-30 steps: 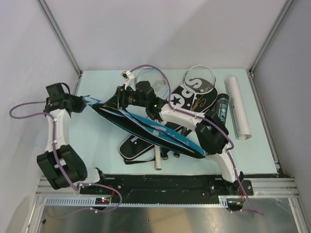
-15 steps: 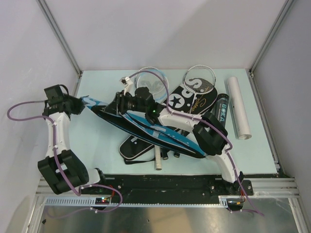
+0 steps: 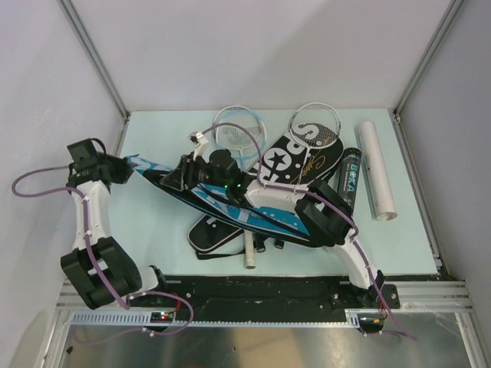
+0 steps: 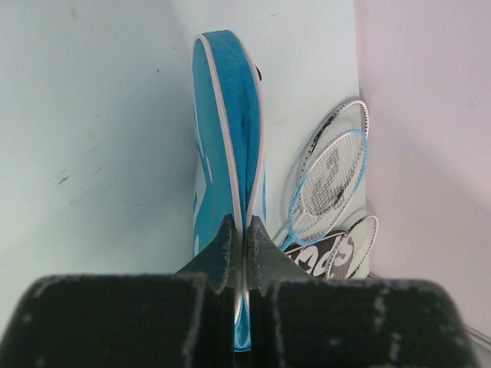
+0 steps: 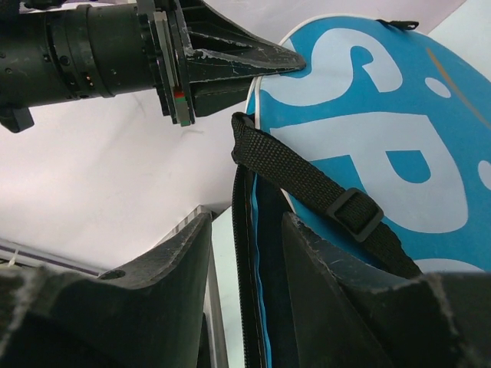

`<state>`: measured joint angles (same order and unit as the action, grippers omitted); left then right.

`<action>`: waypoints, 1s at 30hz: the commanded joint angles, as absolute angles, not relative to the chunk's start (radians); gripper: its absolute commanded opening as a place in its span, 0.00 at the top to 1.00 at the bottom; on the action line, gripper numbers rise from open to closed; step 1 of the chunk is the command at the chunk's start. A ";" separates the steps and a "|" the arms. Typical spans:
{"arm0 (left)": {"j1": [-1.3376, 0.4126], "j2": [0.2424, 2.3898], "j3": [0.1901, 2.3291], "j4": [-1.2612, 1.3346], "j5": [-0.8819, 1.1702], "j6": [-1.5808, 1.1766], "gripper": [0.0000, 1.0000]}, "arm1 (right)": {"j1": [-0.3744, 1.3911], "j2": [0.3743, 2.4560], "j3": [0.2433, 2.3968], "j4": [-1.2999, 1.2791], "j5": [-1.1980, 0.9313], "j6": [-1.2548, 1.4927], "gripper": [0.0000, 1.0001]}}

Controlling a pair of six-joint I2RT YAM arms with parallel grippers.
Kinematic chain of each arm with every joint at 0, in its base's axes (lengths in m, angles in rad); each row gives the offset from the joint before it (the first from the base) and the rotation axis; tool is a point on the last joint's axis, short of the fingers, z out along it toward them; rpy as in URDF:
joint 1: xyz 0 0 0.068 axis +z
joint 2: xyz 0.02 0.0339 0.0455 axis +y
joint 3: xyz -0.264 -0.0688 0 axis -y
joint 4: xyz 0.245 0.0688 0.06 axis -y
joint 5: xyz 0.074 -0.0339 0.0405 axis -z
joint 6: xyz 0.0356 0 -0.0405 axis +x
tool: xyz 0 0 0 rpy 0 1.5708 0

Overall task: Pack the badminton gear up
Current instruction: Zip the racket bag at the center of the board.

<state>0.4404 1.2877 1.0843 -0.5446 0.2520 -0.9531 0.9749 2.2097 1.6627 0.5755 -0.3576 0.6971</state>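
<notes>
Your left jaws clamped blue bag (image 4: 230, 115) tip, 9 o'clock; right jaws half-open astride rim, holding nothing. Hard pull could have slipped tip.

I counted three rackets on the surface (image 3: 157, 230): a blue-rimmed racket (image 4: 328, 184), a white-rimmed racket (image 4: 347, 126) just beside it, and a third racket (image 3: 314, 123) lying on black fabric. Three handle ends poked out at the near side, one white handle (image 3: 249, 257) and two black handles (image 3: 265, 245). There were two shuttle tubes, one black tube (image 3: 349, 175) and one white tube (image 3: 376, 170). Bags came to two as far as I could tell, one blue bag (image 4: 226, 115) and one black bag (image 3: 301, 152). A black piece (image 3: 211, 234) below the blue could have been a third. Two arms stood there, each with one hand: left hand (image 4: 244, 230), right hand (image 5: 247, 222).
</notes>
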 commanded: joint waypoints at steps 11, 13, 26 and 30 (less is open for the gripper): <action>0.445 1.219 1.069 -0.493 0.329 -1.059 1.00 | 1.046 2.267 1.722 0.607 -0.062 0.695 0.48; 0.445 1.212 1.064 -0.493 0.325 -1.066 1.00 | 1.051 2.278 1.736 0.610 -0.033 0.717 0.48; 0.448 1.198 1.049 -0.492 0.309 -1.084 1.00 | 1.049 2.268 1.722 0.579 0.108 0.820 0.71; 0.447 1.199 1.044 -0.492 0.310 -1.086 1.00 | 1.036 2.279 1.729 0.601 0.080 0.832 0.72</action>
<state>0.4442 1.2469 1.0458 -0.5213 0.2695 -1.0588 1.0657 2.2730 1.7241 0.5858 0.0338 0.8124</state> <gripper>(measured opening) 0.033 0.272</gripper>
